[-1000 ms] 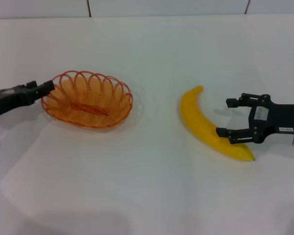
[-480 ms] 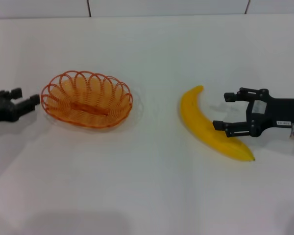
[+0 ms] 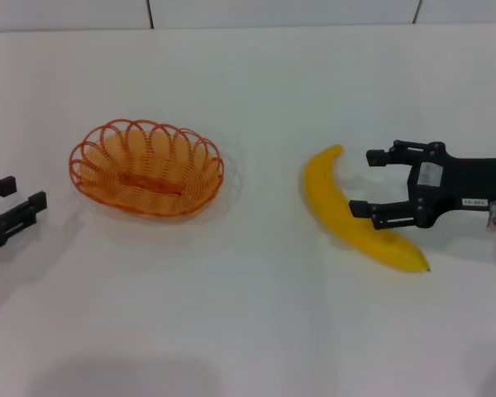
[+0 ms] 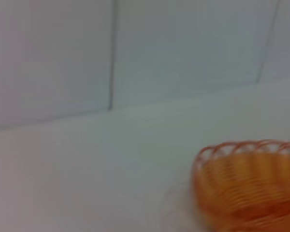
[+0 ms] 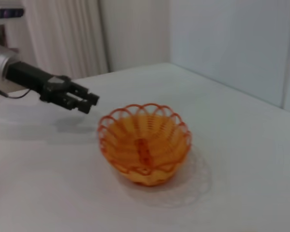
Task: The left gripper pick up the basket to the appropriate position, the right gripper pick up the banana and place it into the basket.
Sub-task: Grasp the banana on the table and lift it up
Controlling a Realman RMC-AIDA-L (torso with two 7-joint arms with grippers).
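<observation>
The orange wire basket (image 3: pixel 146 168) stands empty on the white table, left of centre; it also shows in the left wrist view (image 4: pixel 251 183) and the right wrist view (image 5: pixel 144 145). The yellow banana (image 3: pixel 347 211) lies on the table at the right. My right gripper (image 3: pixel 362 182) is open at the banana's right side, one finger over its lower half, the other beside its upper part. My left gripper (image 3: pixel 23 194) is open and empty at the far left edge, apart from the basket; it also shows in the right wrist view (image 5: pixel 84 101).
The white table (image 3: pixel 248 314) runs back to a light tiled wall (image 3: pixel 273 12). Nothing else stands on it in these views.
My left gripper has drawn back from the basket's left rim towards the left edge and nearer to me. My right gripper has moved a little left, further over the banana. Basket and banana have not moved.
</observation>
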